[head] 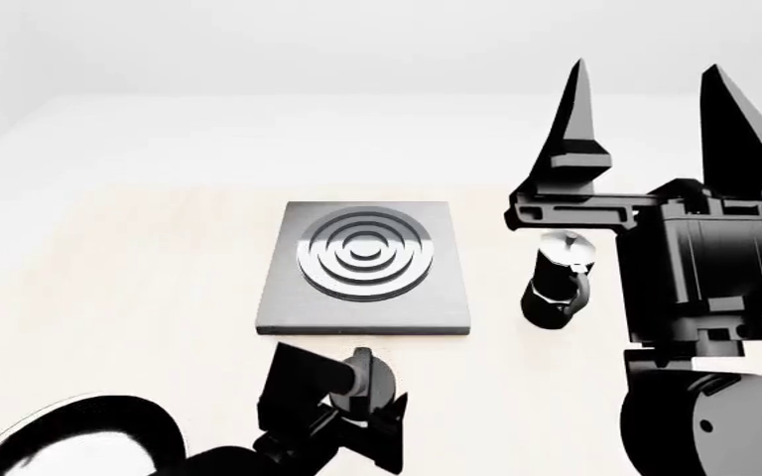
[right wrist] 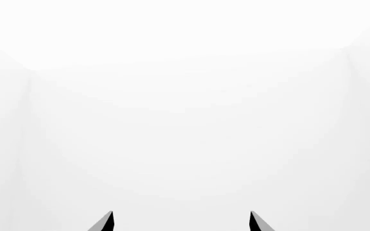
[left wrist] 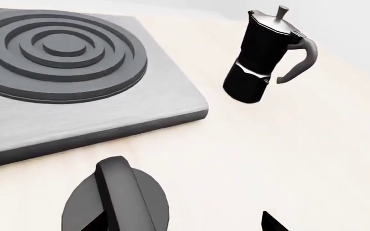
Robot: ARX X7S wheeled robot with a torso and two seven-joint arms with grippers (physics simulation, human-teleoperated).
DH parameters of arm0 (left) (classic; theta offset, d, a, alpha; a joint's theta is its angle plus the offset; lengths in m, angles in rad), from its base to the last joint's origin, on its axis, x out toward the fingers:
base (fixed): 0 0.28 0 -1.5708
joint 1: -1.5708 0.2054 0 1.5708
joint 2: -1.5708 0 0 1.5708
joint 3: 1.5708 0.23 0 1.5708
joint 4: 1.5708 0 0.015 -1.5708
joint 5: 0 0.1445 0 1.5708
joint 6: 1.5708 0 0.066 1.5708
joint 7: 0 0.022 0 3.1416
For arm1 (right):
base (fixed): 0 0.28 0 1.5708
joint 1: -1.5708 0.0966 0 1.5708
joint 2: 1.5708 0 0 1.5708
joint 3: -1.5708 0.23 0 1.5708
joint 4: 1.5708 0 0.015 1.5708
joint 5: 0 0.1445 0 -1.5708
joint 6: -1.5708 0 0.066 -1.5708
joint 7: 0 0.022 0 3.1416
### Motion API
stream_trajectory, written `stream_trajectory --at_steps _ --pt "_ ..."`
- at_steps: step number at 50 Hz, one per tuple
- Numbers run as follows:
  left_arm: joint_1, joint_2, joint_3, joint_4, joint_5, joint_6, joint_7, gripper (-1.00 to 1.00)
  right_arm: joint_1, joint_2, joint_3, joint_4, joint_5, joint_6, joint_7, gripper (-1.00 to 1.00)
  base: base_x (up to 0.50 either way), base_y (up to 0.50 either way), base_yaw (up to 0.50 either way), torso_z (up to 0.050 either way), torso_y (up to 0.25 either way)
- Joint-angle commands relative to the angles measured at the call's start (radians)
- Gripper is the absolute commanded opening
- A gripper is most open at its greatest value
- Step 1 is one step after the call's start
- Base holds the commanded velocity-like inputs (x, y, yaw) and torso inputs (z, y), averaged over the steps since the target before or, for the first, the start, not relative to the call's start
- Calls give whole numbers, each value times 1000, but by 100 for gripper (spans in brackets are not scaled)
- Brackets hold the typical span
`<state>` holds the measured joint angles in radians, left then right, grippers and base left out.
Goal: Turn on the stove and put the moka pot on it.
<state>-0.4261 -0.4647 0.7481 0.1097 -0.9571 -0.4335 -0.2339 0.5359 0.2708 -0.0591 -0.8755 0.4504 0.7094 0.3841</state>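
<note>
Left claw (head: 361,402) is placed at the knob (left wrist: 115,197), grip not discernible. Right claw (head: 649,109) is held wide open, empty, raised. Moka pot (head: 556,281) is parked on the bench (head: 116,288) beside the stove (head: 364,268); a careless descent risks toppling it.

Legible text, labels, brands, numbers, signs: none found in any view.

- Flat square grey metal hotplate with concentric-ring burner (head: 362,268): plain surface, no lettering.
- Round black knob with raised grip bar (left wrist: 116,199), just beside the hotplate's near edge: no dial marks or numerals readable.
- Small black moka pot with silver lid (left wrist: 264,57), near the hotplate's corner: no brand or logo.
- Pale table (left wrist: 288,159) around the hotplate: unmarked.
- Right wrist view: blank white background only, nothing written.
</note>
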Motion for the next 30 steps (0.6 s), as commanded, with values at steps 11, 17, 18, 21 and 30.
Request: stream_trajectory --at_steps 11,17,18,21,30 --pt "5 3 0 -28 -2 5 1 100 -11 8 -11 4 4 -17 8 100 0 0 0 0 0" --pt "-2 11 2 -58 7 11 9 100 -8 11 -10 3 12 -14 13 100 0 0 0 0 0" --pt "-3 11 2 -61 8 12 10 100 -12 12 -11 4 10 -19 12 100 0 0 0 0 0" --pt "-7 13 0 -71 8 10 9 100 -12 12 -13 6 10 -21 13 100 0 0 0 0 0" --pt "-17 20 4 -95 13 9 14 100 -11 17 -13 1 18 -20 19 100 0 0 0 0 0"
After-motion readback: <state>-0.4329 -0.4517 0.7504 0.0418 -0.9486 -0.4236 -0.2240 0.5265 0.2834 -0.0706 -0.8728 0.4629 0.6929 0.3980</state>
